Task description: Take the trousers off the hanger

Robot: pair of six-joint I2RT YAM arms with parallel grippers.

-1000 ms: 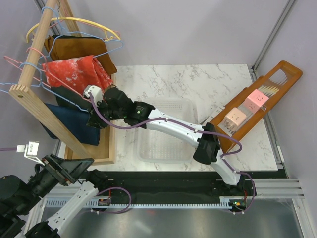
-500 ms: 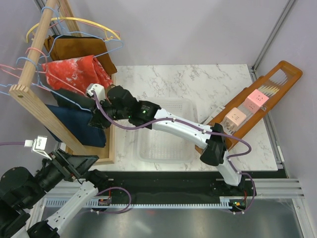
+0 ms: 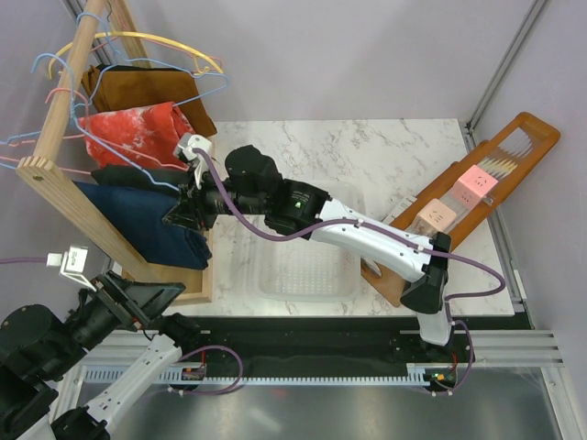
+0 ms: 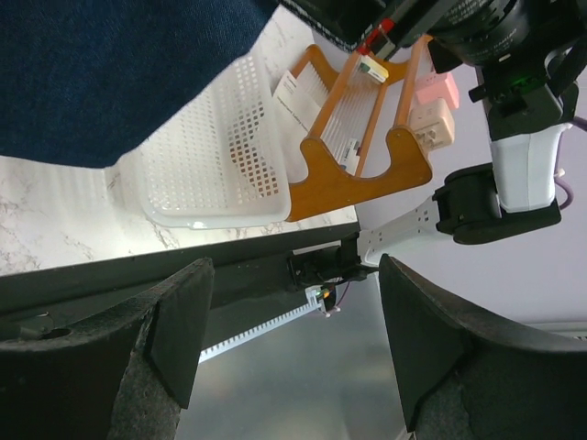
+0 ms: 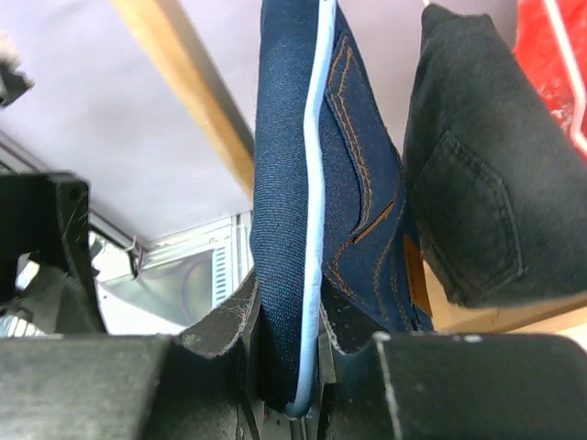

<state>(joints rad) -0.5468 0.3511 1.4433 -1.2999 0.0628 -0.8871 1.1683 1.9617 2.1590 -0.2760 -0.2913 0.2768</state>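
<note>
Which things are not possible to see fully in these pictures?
- Top view: black trousers, mostly covered by the red cloth and blue trousers.
- Left wrist view: blue trousers cut off by the top edge; hanger unseen.
- Right wrist view: black trousers run past the right edge.

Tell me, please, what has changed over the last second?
The right arm swung its elbow rightward and rose, lifting the blue jeans and their hanger. The right pincer kept its clamp on them. The left arm shifted slightly; the left pincer stayed open. The black trousers, red cloth and basket hardly moved.
</note>
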